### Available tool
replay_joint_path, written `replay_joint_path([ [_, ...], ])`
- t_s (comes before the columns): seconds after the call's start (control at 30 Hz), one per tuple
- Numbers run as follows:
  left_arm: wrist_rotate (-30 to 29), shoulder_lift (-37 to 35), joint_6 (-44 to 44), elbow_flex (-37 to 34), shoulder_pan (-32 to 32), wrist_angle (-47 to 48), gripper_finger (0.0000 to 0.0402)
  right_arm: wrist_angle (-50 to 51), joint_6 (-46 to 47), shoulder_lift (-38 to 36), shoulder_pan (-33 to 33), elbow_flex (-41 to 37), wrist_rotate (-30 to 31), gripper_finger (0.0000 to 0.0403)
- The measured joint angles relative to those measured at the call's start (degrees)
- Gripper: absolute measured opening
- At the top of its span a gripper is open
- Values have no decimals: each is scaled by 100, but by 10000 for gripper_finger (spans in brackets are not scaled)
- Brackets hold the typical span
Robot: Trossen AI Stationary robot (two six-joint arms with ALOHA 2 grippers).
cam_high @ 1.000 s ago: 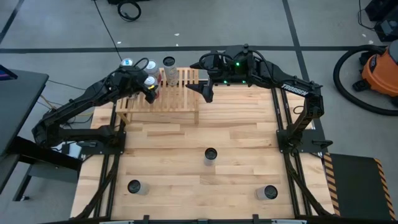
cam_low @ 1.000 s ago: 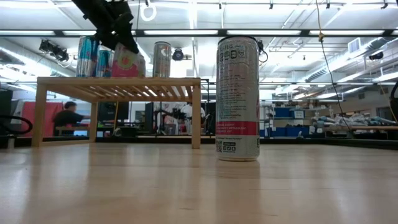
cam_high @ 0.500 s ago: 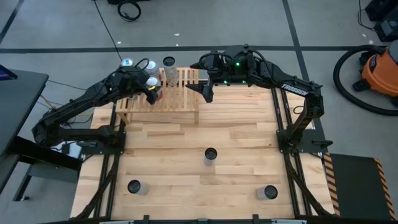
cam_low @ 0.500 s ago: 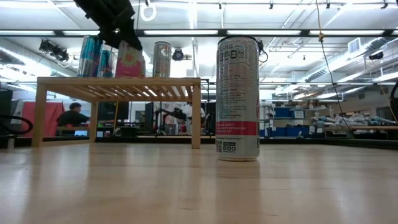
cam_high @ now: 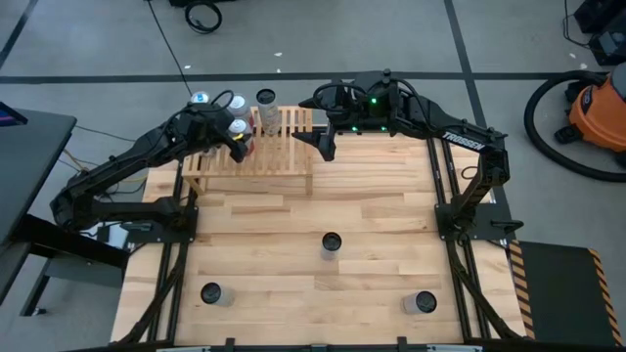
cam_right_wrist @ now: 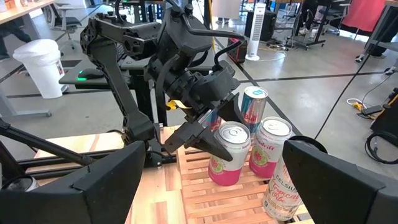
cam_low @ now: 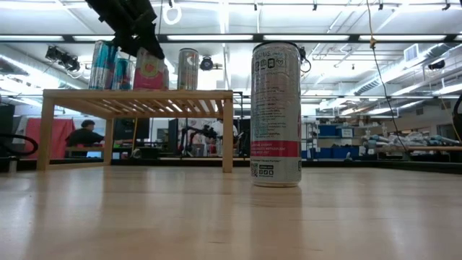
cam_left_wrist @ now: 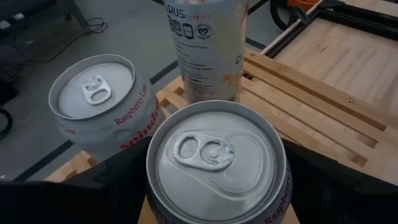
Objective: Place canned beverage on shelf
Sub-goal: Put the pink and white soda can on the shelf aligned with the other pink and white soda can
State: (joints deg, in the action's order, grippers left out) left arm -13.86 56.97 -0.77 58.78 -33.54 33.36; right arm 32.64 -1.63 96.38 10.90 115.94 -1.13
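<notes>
A pink can (cam_low: 149, 69) stands upright on the light-wood shelf (cam_low: 137, 97) at the table's far left, with my left gripper (cam_high: 235, 135) shut on it. From above, its silver top (cam_left_wrist: 217, 158) shows between my two dark fingers. Four more cans stand on the shelf behind and beside it: two blue ones (cam_right_wrist: 254, 102), a pink one (cam_right_wrist: 272, 144) and a white one (cam_right_wrist: 280, 186). My right gripper (cam_high: 323, 145) hangs open and holds nothing, above the shelf's right end. My left gripper pinches the pink can's upper wall (cam_left_wrist: 280, 208), just under the rim, between its two fingers, one on either side. The fingers (cam_right_wrist: 200, 140) slant down at it from the table's left. The can is upright, its base (cam_right_wrist: 222, 180) at the shelf's slats.
Three more cans stand on the wooden table: one in the middle (cam_high: 332, 242), which looms large in the low view (cam_low: 276, 112), one near left (cam_high: 210, 292) and one near right (cam_high: 424, 302). The shelf's right end (cam_high: 293, 156) is bare slats.
</notes>
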Motion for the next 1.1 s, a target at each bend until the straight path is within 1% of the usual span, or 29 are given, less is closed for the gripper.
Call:
replay_joint_path([
  [0.13, 2, -2, 126, -2, 2, 0, 318, -1, 0, 0, 0, -1, 0, 391],
  [0.9, 104, -8, 64, -2, 4, 75, 319, -2, 0, 0, 0, -1, 0, 391],
  [1.1, 235, -8, 117, -2, 0, 95, 319, 0, 0, 0, 0, 0, 0, 391],
])
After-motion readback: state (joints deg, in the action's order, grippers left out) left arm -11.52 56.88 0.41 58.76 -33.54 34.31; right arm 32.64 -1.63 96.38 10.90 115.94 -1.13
